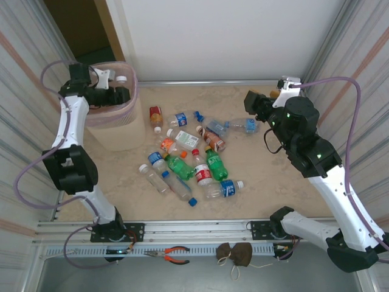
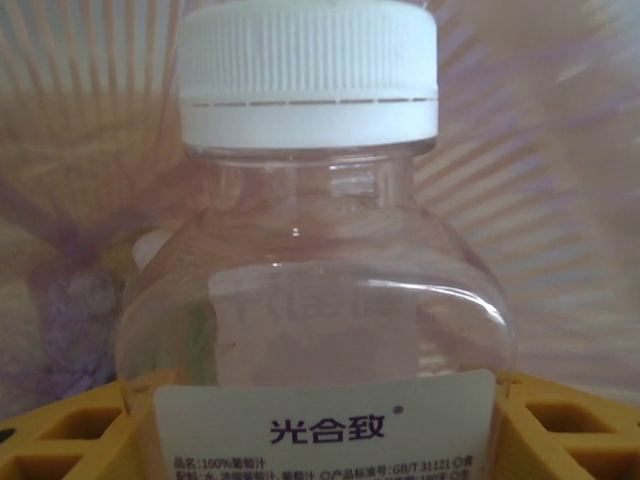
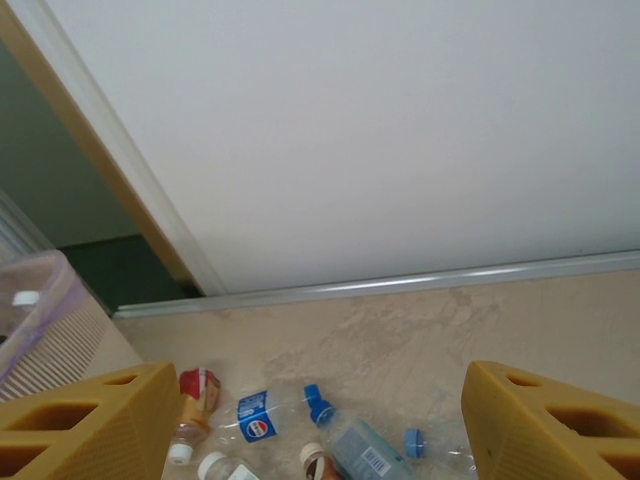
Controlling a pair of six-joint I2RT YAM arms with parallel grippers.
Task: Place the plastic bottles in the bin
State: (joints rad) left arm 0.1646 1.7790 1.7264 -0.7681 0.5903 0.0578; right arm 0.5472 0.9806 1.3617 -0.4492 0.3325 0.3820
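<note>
Clear plastic sits clamped between the yellow fingers (image 2: 60,440) of the left gripper (image 1: 117,92): a small clear bottle (image 2: 310,300) with a white cap (image 2: 308,75) and a white label, gripped across its lower body. Its long axis runs across the direction the fingers point, cap at the top in the left wrist view, and from above the cap shows at about one o'clock of the gripper. The gripper hangs over the mouth of the bin (image 1: 121,134), which stands at ten o'clock on the table (image 1: 273,176). In the left wrist view the bin's pale ribbed wall lies behind the bottle on both sides (it looks to be at or just inside the rim, though how deep I cannot tell). The coming move turns on that relation: with the bin beneath and around the bottle, letting go should be enough, with no further reach.

The right gripper (image 3: 320,405) is raised at about two o'clock, its fingers spread with nothing between them. The other bottles (image 1: 200,170) lie on their sides in a loose heap at the table's centre, axes pointing every way. That heap is at about seven o'clock from the right gripper and nearer to it, so the right arm looks better placed for the next pick.
</note>
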